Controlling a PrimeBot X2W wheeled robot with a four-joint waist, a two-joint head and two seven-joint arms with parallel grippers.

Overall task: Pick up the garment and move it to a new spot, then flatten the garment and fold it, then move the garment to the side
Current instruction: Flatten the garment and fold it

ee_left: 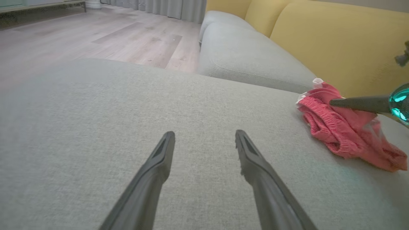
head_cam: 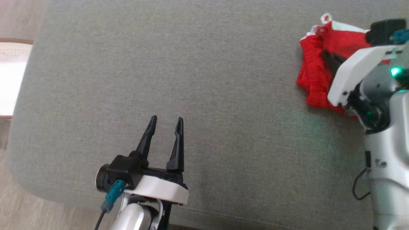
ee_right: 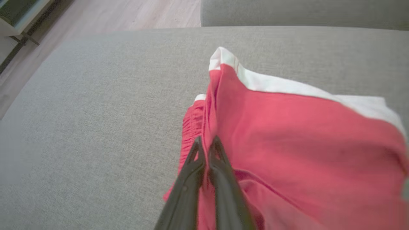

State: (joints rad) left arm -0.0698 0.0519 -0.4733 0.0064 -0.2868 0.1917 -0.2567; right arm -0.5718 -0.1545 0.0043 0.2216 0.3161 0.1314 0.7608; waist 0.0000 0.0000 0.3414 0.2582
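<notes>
Surrounding garment (ee_left: 345, 134) — grey cushion (ee_left: 96, 111), yellow backrest (ee_left: 335, 41)

Red knitted garment (head_cam: 314, 80), white-trimmed, on grey fabric cushion's (head_cam: 204, 64) far right part, pinched by the right gripper (head_cam: 326, 56); left gripper (head_cam: 166, 120) spread near the front edge.

Left pincer (head_cam: 167, 118) gapes wide apart; right pincer (ee_right: 207, 139) is pinched shut.

Black fingers (head_cam: 147, 135), white-and-silver arms (head_cam: 388, 191)
</notes>
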